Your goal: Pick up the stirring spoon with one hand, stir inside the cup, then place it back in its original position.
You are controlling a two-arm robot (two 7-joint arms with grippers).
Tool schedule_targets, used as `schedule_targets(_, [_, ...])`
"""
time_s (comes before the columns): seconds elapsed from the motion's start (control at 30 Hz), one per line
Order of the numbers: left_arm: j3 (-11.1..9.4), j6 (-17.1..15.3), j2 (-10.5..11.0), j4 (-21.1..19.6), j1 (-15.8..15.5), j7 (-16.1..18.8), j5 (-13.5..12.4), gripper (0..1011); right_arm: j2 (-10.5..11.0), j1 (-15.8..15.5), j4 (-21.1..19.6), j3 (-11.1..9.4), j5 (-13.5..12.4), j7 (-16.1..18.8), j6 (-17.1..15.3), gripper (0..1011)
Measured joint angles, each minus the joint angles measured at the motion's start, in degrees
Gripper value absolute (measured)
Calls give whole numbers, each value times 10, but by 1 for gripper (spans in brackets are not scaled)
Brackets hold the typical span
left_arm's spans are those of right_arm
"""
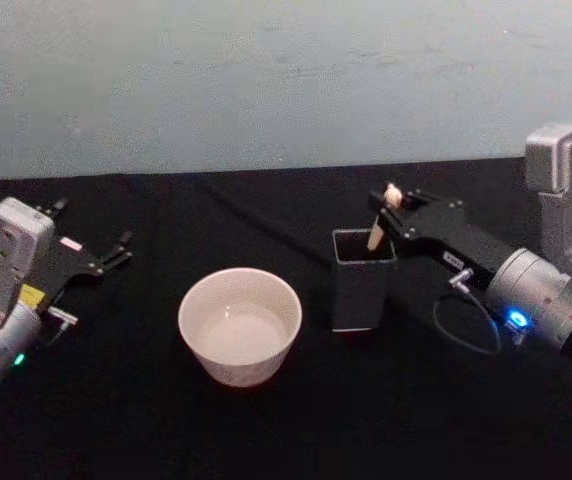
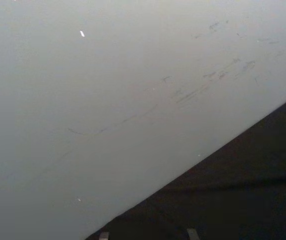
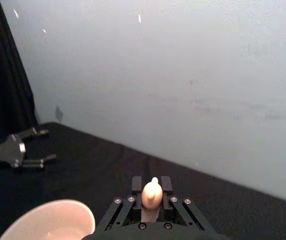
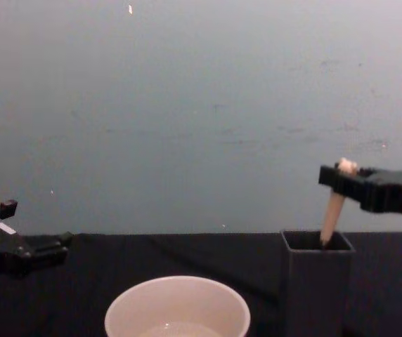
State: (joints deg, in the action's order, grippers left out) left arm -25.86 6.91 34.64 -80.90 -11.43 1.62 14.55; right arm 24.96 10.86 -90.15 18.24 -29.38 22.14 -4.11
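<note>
The stirring spoon [image 1: 375, 236] stands tilted in the dark grey square holder [image 1: 363, 290], its beige handle [image 4: 332, 210] sticking out above the rim and its bowl hidden inside. My right gripper [image 1: 392, 203] reaches in from the right and is shut on the handle's top; the bear head [image 3: 151, 194] sits between its fingers. The cream-white cup [image 1: 239, 325] stands just left of the holder, also seen in the chest view [image 4: 178, 309]. My left gripper [image 1: 106, 250] rests open at the far left, holding nothing.
A black cloth [image 1: 296, 430] covers the table, with a pale wall [image 1: 286, 80] behind it. A cable [image 1: 471, 335] loops beside the right wrist. Free room lies between the cup and the left gripper [image 4: 18, 246].
</note>
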Motion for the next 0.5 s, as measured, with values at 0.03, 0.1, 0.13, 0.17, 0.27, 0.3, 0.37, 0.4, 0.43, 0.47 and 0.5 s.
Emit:
schedule_targets(0.03, [0, 0, 0, 0, 0, 0, 0, 1001, 1, 0, -3, -2, -2, 2, 2, 214])
schedule_targets(0.1, [0, 0, 0, 0, 0, 0, 0, 1001, 2, 0, -7, -4, -6, 5, 5, 214])
schedule_targets(0.13, [0, 0, 0, 0, 0, 0, 0, 1002, 5, -1, -15, -9, -12, 12, 12, 214])
schedule_targets(0.17, [0, 0, 0, 0, 0, 0, 0, 1001, 5, -1, -15, -9, -12, 12, 12, 214])
schedule_targets(0.27, [0, 0, 0, 0, 0, 0, 0, 1001, 9, 0, -29, -17, -26, 24, 25, 214])
schedule_targets(0.3, [0, 0, 0, 0, 0, 0, 0, 1001, 10, 0, -32, -18, -28, 26, 28, 214])
schedule_targets(0.37, [0, 0, 0, 0, 0, 0, 0, 1001, 11, 2, -38, -22, -34, 30, 36, 214])
schedule_targets(0.4, [0, 0, 0, 0, 0, 0, 0, 1001, 11, 2, -38, -22, -34, 30, 36, 214])
schedule_targets(0.43, [0, 0, 0, 0, 0, 0, 0, 1001, 11, 3, -39, -22, -36, 31, 39, 214])
schedule_targets(0.47, [0, 0, 0, 0, 0, 0, 0, 1001, 11, 5, -40, -23, -39, 33, 44, 214])
schedule_targets(0.5, [0, 0, 0, 0, 0, 0, 0, 1001, 11, 7, -40, -23, -40, 35, 47, 214])
